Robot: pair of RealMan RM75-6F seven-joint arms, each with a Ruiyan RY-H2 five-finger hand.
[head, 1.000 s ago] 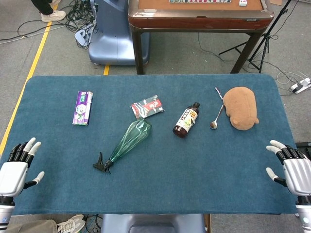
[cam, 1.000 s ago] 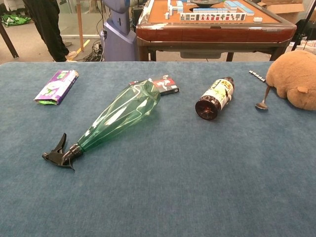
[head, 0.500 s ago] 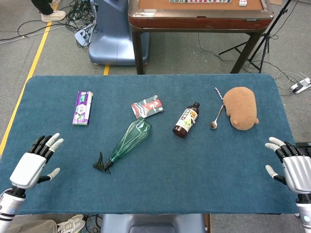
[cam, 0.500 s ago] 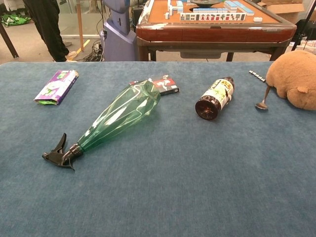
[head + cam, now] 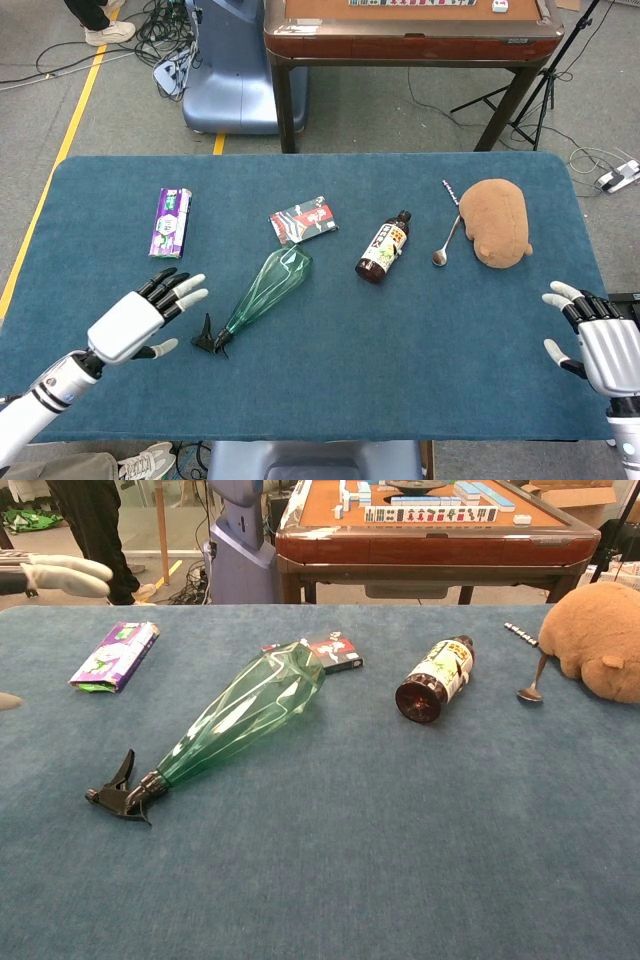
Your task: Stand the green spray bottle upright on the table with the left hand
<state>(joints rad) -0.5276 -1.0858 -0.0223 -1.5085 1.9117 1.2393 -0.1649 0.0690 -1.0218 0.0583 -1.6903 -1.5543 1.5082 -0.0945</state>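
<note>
- Blue felt table (image 5: pixel 400 340) in a workshop; wooden game table (image 5: pixel 410 30) behind it, cables on the floor.
- Green spray bottle (image 5: pixel 265 288) lies on its side, left of centre, wide base toward the far edge, black trigger head (image 5: pixel 208 338) toward the robot. Base sits just beside a small red packet (image 5: pixel 303 220).
- Left hand (image 5: pixel 140 318) hovers near the trigger head, fingers spread, holding nothing. Not touching the bottle.
- Right hand (image 5: pixel 590 340) hovers at the right edge, fingers apart, empty, well apart from everything.
- Risk: the body is faceted, tapered, likely slick; a grasp at the narrow neck may let it roll or swing out of the fingers.
- Risk: a sideways nudge could push the bottle into the packet or toward the brown bottle (image 5: pixel 383 248).
- Risk: if released while tilted, the tall, top-heavy shape may topple.
</note>
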